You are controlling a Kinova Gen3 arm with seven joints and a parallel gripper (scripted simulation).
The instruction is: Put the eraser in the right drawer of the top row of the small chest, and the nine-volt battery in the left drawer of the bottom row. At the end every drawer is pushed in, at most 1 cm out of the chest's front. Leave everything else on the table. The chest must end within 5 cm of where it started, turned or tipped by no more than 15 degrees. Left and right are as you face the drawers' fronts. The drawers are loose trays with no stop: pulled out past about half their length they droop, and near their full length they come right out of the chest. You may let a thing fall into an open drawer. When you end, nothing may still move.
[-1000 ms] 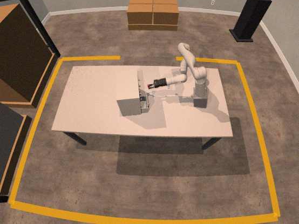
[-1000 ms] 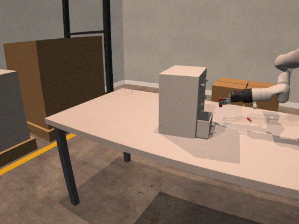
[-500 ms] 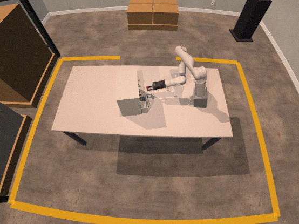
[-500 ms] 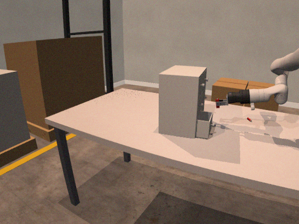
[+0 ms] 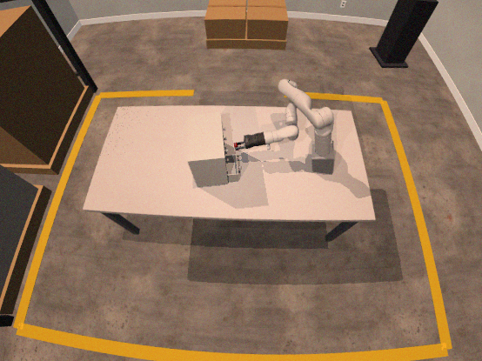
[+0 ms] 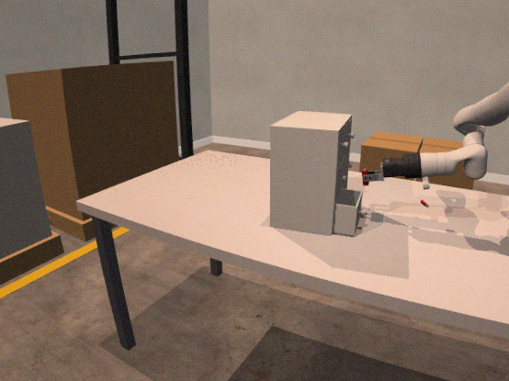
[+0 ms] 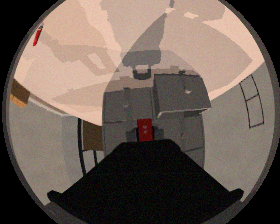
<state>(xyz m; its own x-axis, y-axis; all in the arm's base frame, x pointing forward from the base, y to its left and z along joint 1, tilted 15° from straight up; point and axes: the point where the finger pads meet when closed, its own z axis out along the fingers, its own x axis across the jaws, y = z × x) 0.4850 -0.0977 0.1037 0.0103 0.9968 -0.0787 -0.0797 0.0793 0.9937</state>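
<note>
Open bottom drawer [image 5: 233,175] [image 6: 347,218] [image 7: 181,92] jutting into approach space.
</note>
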